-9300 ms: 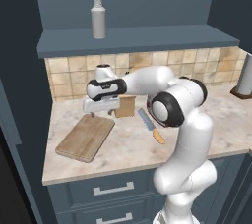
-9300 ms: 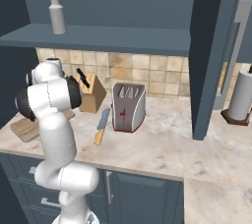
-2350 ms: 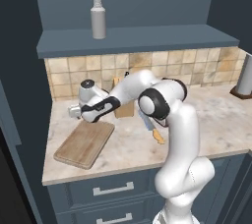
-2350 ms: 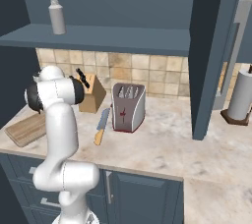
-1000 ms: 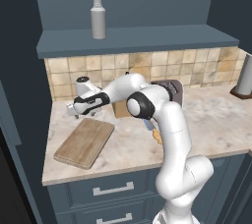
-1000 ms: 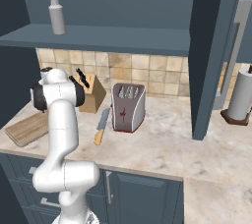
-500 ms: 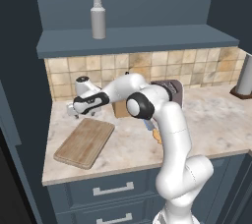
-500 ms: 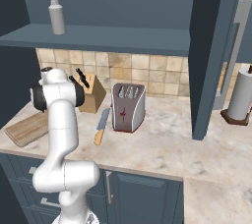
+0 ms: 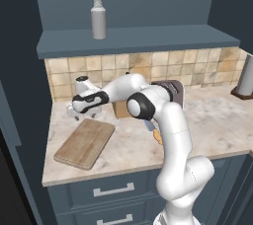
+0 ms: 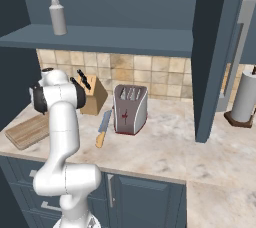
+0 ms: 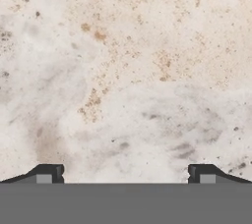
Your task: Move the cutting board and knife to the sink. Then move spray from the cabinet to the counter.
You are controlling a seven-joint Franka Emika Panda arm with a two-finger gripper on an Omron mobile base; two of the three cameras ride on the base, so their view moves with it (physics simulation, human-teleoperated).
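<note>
Beige marbled stone bench point(image 9: 207, 120) carried the flat light-brown wooden cutting board point(image 9: 85, 142) near its left end. The tool point(image 9: 83, 114) of the white arm was low over the bench just behind the far edge of the board, with its jaws spread wide and nothing between them; in the hand view the dark fingertips point(image 11: 48, 173) stood far apart over bare stone. The knife with the grey blade and orange-tan handle point(image 10: 103, 128) lay beside a silver toaster point(image 10: 130, 109). The grey-white spray bottle with blue nozzle point(image 9: 98, 13) stood on the slate-blue cabinet shelf point(image 9: 148, 37).

Arm point(image 9: 123, 87) swung left, fingers point(image 9: 73, 114) now behind cutting board point(image 9: 85, 142) (apart).
</note>
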